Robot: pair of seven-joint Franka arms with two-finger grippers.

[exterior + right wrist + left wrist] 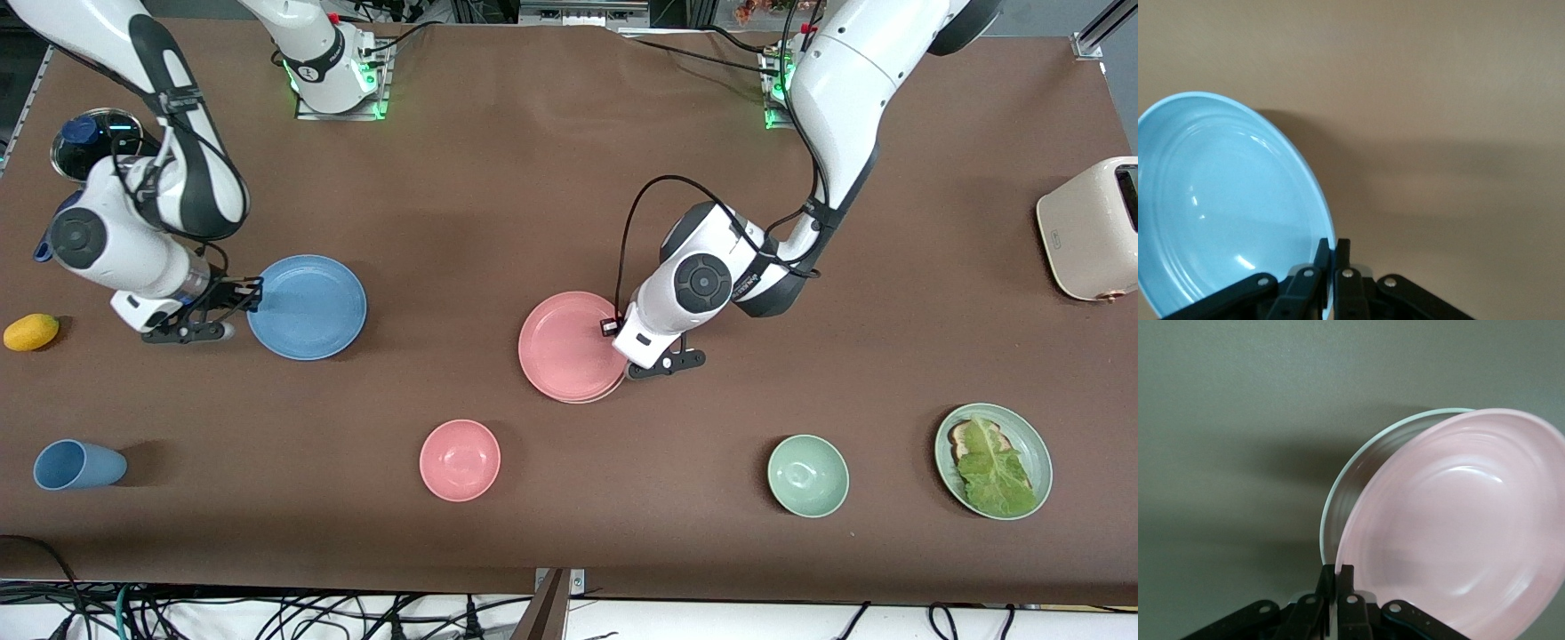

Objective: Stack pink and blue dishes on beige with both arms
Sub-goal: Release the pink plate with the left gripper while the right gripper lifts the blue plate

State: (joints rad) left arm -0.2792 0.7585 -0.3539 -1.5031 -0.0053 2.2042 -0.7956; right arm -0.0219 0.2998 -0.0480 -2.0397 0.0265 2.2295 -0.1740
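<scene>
Left gripper [642, 366]: fingers are pinching the pink plate [569, 345] rim, pink still held above the beige plate [1358, 473].
Right gripper [242, 300]: fingers are clamping the blue plate [308, 307] edge, toward the right arm's end.
Progress: pink is about to be stacked; blue is waiting to go on top.
Desk [533, 178]: brown cloth is carrying it all.

Mid-table, the top plate [569, 342] is held above the bottom plate [594, 397], slightly offset. The left gripper [627, 372] pinches the top plate's rim on the side toward the left arm's end. Toward the right arm's end sits the single plate [307, 307], its rim clamped by the right gripper [253, 298], with a lemon [31, 332] just past that gripper. Nearer the front camera stand in a row a tipped cup [78, 464], two bowls [460, 460], and a dish of bread and lettuce [993, 460].
</scene>
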